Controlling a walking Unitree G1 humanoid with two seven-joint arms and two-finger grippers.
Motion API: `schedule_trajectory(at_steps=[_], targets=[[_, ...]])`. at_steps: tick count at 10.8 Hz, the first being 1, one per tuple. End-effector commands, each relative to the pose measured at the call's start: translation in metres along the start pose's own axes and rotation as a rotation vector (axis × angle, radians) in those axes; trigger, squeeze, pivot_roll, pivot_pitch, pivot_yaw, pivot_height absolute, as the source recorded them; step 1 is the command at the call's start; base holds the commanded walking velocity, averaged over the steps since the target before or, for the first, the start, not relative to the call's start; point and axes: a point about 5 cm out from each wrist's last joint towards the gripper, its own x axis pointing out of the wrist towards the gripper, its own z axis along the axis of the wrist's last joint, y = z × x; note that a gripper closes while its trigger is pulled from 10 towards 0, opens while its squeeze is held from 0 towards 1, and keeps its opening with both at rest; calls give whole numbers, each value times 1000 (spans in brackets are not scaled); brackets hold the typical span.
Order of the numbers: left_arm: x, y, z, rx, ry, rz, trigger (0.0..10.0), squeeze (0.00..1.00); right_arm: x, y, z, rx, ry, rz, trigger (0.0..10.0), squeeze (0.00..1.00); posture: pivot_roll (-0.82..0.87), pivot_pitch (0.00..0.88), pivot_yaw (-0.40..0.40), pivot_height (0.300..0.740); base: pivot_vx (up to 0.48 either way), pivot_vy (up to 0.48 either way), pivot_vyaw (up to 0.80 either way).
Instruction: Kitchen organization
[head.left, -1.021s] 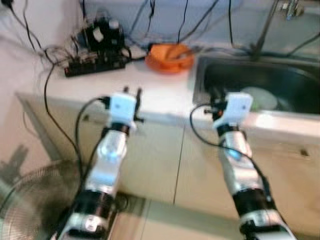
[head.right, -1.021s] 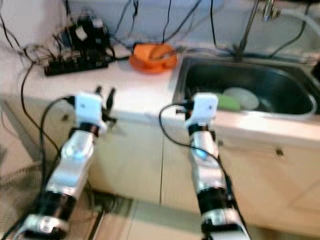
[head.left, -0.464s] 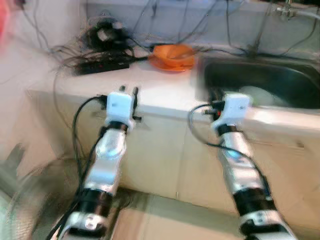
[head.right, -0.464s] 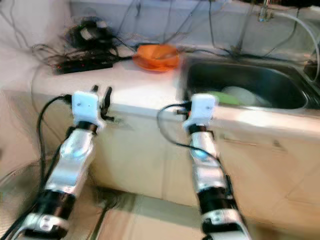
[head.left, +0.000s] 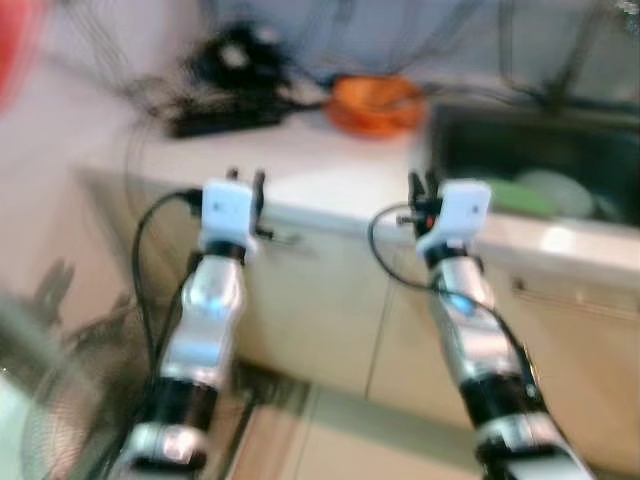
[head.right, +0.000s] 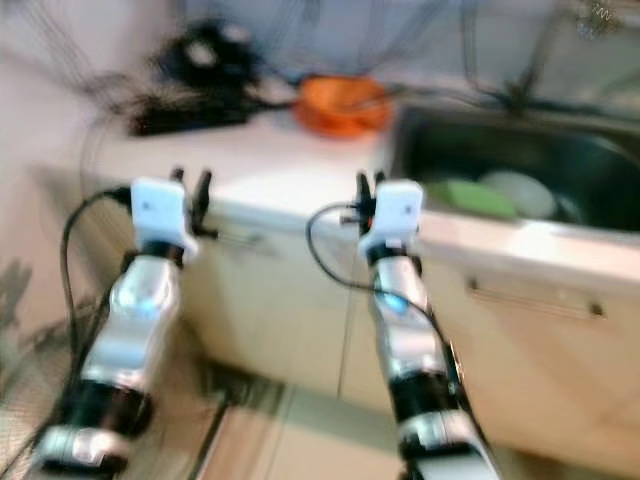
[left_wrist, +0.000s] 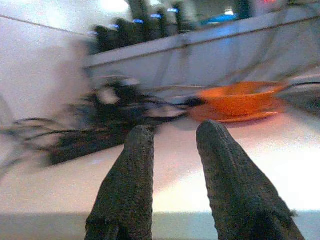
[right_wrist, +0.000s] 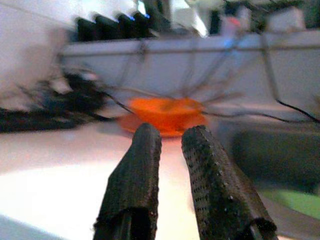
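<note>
The view has swung and blurred, so the robot is turning or shifting left. The left gripper (left_wrist: 172, 145) and right gripper (right_wrist: 172, 145), each narrowly parted and empty, face the round orange plastic bowl (head.left: 375, 100) on the white counter (head.left: 330, 165) beside the dark steel sink (head.left: 530, 150).

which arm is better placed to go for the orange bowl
Right, probably. The right gripper is raised at the counter edge nearer the orange bowl; the left gripper sits farther off, toward the cables.
</note>
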Motion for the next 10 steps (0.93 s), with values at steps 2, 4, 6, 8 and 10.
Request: schedule_trajectory(at_steps=[2,4,6,8,10], targets=[[3,6,4,20,-12,6,10000,0,5,5,6,31,-10,10,10000,0,129,21,36,740,306,0,0],[3,5,6,9,-28,-1,10000,0,4,8,8,23,-36,27,10000,0,132,17,33,740,135,0,0],[4,3,7,8,-30,-10,10000,0,4,9,7,28,-28,29,10000,0,130,15,32,740,0,0,0],[4,3,7,8,-30,-13,10000,0,5,9,8,34,-29,28,10000,0,129,10,32,740,0,0,0],[4,2,7,7,-32,-15,10000,0,5,9,7,47,-25,30,10000,0,128,4,31,740,0,0,0]])
